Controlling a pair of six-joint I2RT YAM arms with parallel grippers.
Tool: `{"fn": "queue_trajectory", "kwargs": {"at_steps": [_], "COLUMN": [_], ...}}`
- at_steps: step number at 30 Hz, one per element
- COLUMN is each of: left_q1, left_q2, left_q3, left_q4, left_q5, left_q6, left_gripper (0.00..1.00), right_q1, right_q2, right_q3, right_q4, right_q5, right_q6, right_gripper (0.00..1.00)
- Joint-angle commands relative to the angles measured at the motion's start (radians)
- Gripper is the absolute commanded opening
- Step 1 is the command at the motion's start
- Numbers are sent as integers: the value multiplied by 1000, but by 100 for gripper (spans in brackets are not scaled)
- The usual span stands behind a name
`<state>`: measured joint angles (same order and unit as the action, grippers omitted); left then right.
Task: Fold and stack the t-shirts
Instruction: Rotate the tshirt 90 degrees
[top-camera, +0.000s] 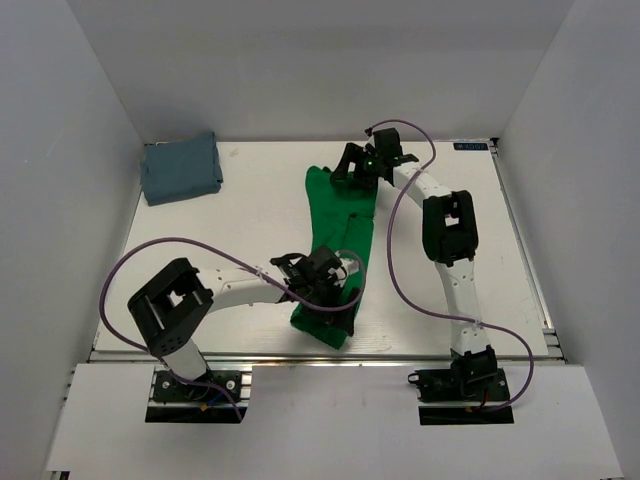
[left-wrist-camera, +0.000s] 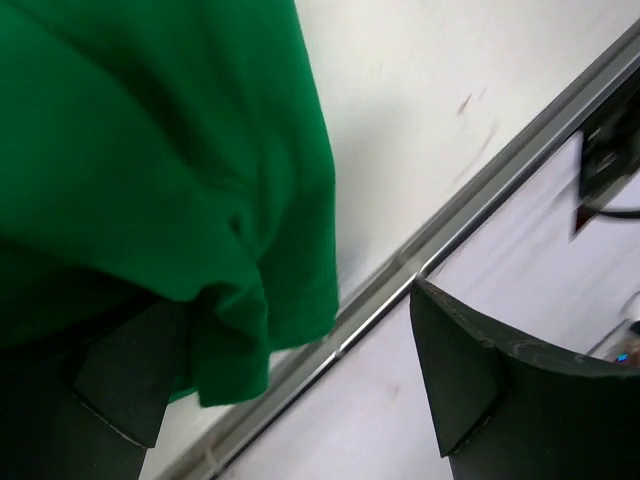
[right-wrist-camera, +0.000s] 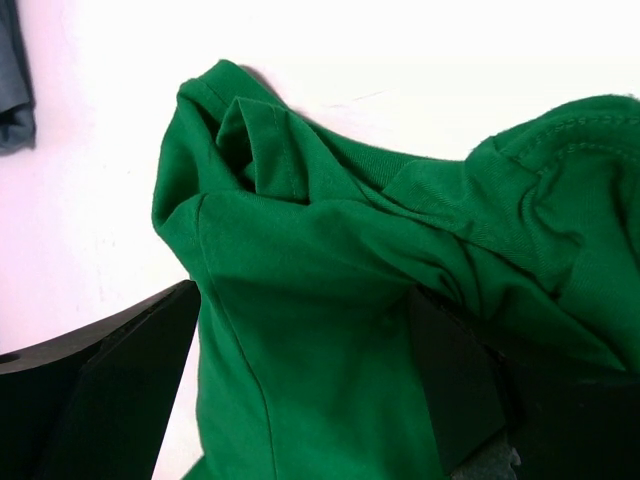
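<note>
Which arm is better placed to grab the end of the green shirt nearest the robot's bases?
Left. The left end effector sits open at the green shirt's near end, cloth draped on one finger. The right end effector is at the far end, with the whole shirt between.

Legible text, brands, numbers, signs: none in any view.
Item: small dark label strip (top-camera: 470, 146) on the far right rim of the table (top-camera: 260, 200), carrying pale marks that are too small to read.
</note>
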<state>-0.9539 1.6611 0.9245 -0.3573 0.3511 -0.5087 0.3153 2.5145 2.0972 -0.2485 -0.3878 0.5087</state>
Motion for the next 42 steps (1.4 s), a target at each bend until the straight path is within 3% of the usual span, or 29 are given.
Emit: {"fn": "queue_trajectory", "kwargs": {"at_steps": [1, 4, 9, 14, 22, 29, 32, 37, 42], "left_q1": [-60, -91, -100, -59, 76, 250, 305, 357, 366], "left_q2": [-32, -60, -155, -267, -288, -264, -290, -302, -273], "left_q3": [-7, 8, 83, 115, 160, 183, 148, 114, 56], "left_q4": [-220, -239, -332, -394, -385, -376, -355, -312, -217], "left_q5": [-86, -83, -282, -609, -805, -813, -785, -750, -570], "left_q6": [39, 71, 59, -62, -136, -148, -139, -103, -25], "left_gripper": [100, 100, 100, 100, 100, 100, 100, 100, 100], "right_q1": [-18, -15, -2, 31, 131, 199, 191, 173, 104], "right_q2": [38, -17, -149, -333, -395, -312, -273, -108, 58], "right_q3": [15, 12, -71, -267, -359, -336, -319, -101, 70], "right_q4": [-68, -55, -29, -8, -106, -236, -268, -372, -397], "right_q5": [96, 86, 162, 262, 455, 631, 636, 698, 639], "right_q6": [-38, -59, -127, -179, -170, -47, -13, -29, -47], "right_gripper": [90, 90, 90, 90, 90, 90, 90, 90, 90]}}
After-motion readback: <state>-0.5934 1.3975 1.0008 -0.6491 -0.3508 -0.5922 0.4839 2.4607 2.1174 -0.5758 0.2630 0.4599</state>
